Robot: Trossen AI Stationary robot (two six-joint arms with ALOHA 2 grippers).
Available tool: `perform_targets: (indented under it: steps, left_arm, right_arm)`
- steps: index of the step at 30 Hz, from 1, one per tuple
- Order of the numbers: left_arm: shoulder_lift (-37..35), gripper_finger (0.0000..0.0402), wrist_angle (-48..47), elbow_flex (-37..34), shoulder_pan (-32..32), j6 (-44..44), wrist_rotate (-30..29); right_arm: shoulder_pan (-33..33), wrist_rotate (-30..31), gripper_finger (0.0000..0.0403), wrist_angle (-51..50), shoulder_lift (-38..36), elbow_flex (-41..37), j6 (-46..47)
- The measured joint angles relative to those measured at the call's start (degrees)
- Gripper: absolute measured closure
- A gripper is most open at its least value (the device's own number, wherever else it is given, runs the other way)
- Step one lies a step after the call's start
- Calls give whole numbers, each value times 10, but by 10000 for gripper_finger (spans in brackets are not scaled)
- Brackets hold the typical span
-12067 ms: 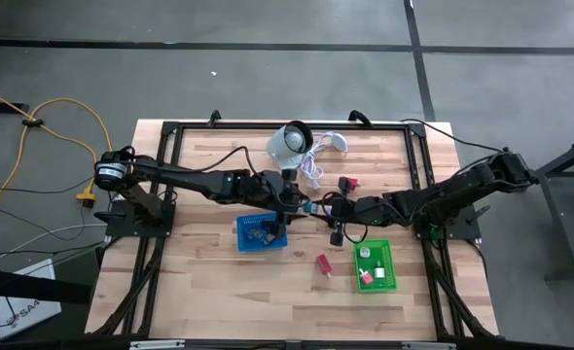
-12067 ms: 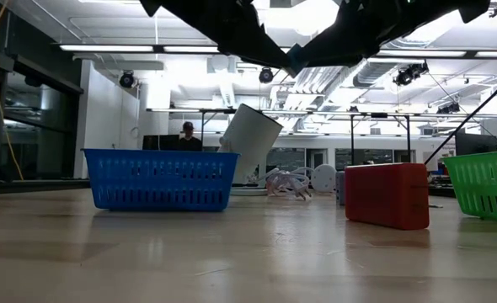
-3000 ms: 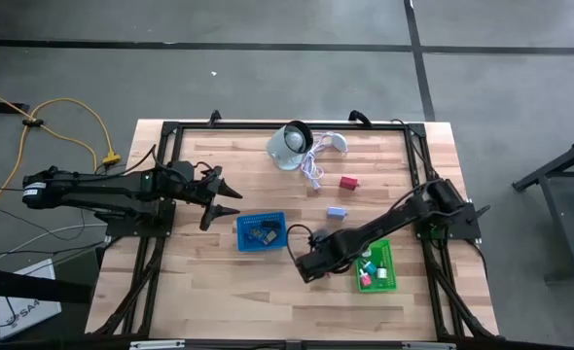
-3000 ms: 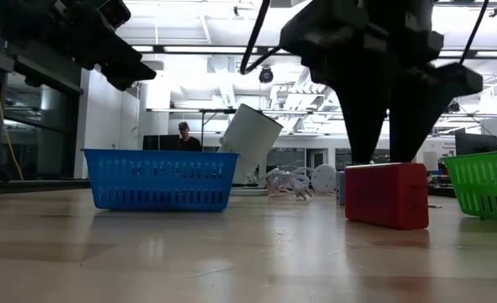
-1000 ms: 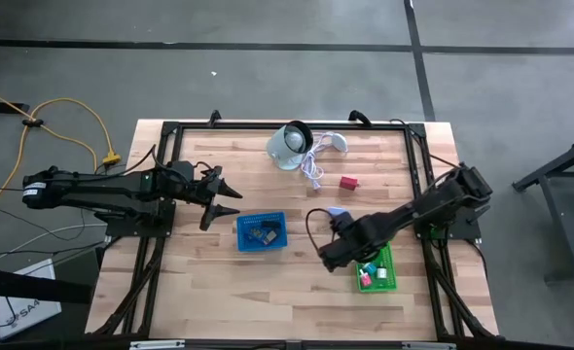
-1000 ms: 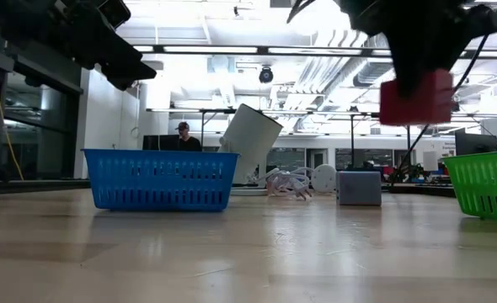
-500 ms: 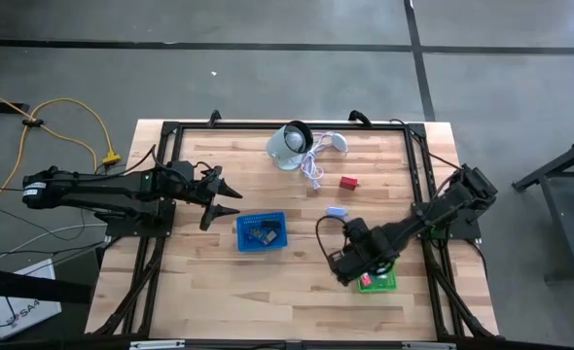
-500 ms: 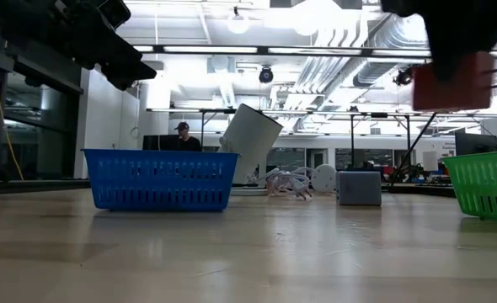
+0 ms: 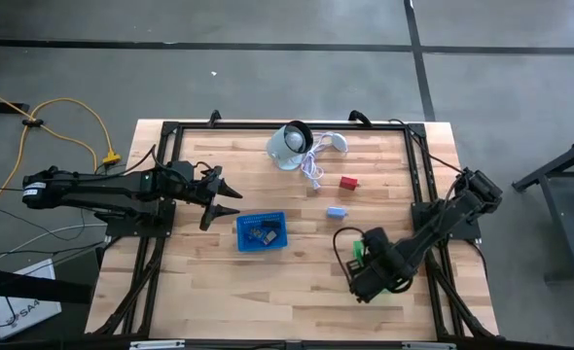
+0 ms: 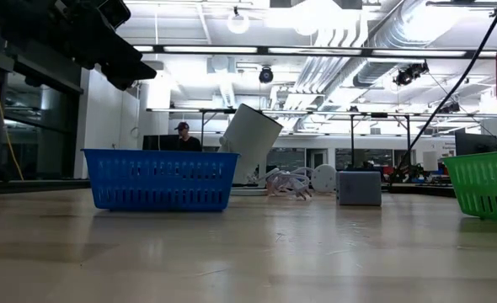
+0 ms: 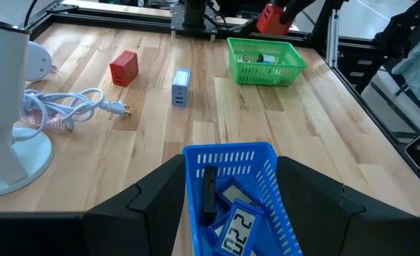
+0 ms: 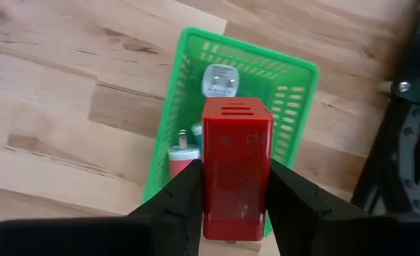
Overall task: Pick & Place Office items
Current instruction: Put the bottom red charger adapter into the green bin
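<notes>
Wooden tabletop (image 9: 297,292) under you: your right gripper (image 12: 231,206) hangs over the green basket (image 12: 295,92) at the near right, arm stretched low and inward, jaws clamped on a red block (image 12: 235,167). Your left gripper (image 9: 227,197) waits at the left, arm level, jaws apart, pointing at the blue basket (image 9: 261,231).

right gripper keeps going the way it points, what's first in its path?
Most likely the green basket: the right gripper, shut on a red block, points down into it, over a white plug and other pieces. Height above the basket is unclear.
</notes>
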Motion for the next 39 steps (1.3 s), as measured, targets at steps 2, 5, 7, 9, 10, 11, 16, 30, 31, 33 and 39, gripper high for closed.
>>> perform_targets:
  steps: [2,5,7,9,10,11,16,30,31,33,39]
  left_arm:
    - [0,190,0,0,0,0,0]
    - [0,190,0,0,0,0,0]
    - [0,190,0,0,0,0,0]
    - [0,190,0,0,0,0,0]
    - [0,190,0,0,0,0,0]
    - [0,190,0,0,0,0,0]
    - [0,190,0,0,0,0,0]
    - [0,190,0,0,0,0,0]
    - [0,190,0,0,0,0,0]
    - [0,190,0,0,0,0,0]
    - [0,190,0,0,0,0,0]
  right_arm:
    - [0,0,286,-11,-3,-2,1]
    - [0,0,290,-5,-16,-23,2]
    - [0,0,293,10,-27,-48,9]
    - [0,0,291,27,-39,-75,14]
    - [0,0,289,40,-46,-91,17]
    - [0,-1,287,50,-54,-106,22]
    - [0,-11,289,109,-82,-173,34]
    - [0,-19,285,158,-86,-232,56]
    - [0,-18,281,158,-86,-232,57]
    - [0,-15,269,159,-86,-232,58]
    - [0,-9,239,159,-86,-232,57]
